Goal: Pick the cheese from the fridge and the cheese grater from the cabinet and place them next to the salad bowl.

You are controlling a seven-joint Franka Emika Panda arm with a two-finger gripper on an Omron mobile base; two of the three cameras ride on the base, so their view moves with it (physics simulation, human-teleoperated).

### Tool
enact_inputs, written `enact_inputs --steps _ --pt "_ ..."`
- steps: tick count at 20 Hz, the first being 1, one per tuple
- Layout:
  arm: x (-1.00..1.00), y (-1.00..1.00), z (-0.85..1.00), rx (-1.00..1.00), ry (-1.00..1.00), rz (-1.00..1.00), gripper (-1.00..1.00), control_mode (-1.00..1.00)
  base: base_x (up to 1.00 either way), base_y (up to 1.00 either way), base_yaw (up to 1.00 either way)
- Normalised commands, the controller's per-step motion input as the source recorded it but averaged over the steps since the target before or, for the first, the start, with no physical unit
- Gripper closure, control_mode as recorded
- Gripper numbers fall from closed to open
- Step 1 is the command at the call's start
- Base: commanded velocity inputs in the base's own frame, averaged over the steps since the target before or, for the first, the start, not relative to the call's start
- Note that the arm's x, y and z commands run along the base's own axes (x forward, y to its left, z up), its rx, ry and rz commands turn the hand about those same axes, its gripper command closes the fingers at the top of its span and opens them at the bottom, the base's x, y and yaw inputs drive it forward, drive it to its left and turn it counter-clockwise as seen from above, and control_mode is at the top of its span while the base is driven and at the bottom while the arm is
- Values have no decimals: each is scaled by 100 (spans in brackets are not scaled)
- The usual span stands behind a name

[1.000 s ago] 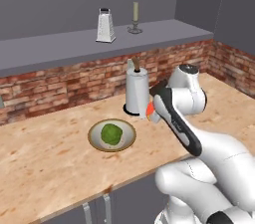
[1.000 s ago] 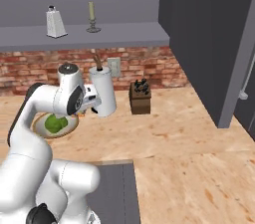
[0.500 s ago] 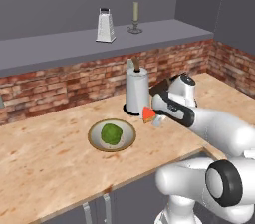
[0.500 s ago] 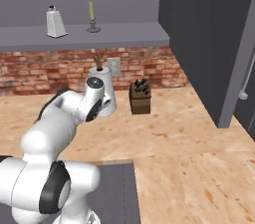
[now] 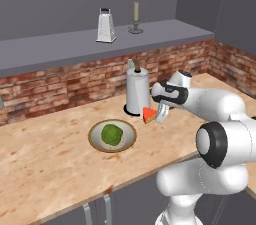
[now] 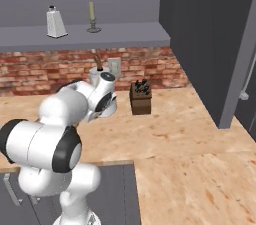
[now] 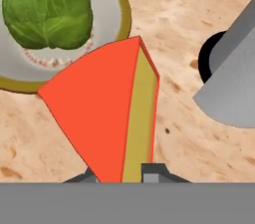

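My gripper (image 5: 157, 114) is shut on the cheese (image 5: 149, 115), a yellow-orange wedge with a red rind. It holds the wedge low over the wooden counter, between the salad bowl (image 5: 95, 141) and a tall white cylinder (image 5: 137, 97). In the hand view the cheese (image 7: 109, 113) stands up from between my fingertips (image 7: 158, 170), with the salad bowl's olive rim (image 7: 124, 14) and its lettuce ball (image 7: 47, 9) just beyond it. The cheese grater (image 5: 105, 25) stands upright on the long grey open cabinet shelf (image 5: 60, 49). From the right base the cheese grater (image 6: 56, 22) appears at the shelf's left.
A pale candle in a metal holder (image 5: 135, 19) stands right of the grater. A dark knife block (image 6: 141, 97) sits on the counter against the brick wall. The tall dark grey fridge (image 6: 210, 34) rises at the right. The counter's front edge runs close below the bowl.
The arm has folded lower and stretched out to the right over the counter. The cheese stayed in the grip right of the bowl and sank slightly.
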Motion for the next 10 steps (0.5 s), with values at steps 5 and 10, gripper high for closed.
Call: enact_inputs --steps 5,10 --pt "0 2 -26 -3 10 2 100 -100 0 0 0" --pt "0 9 -53 0 6 0 100 -100 0 0 0"
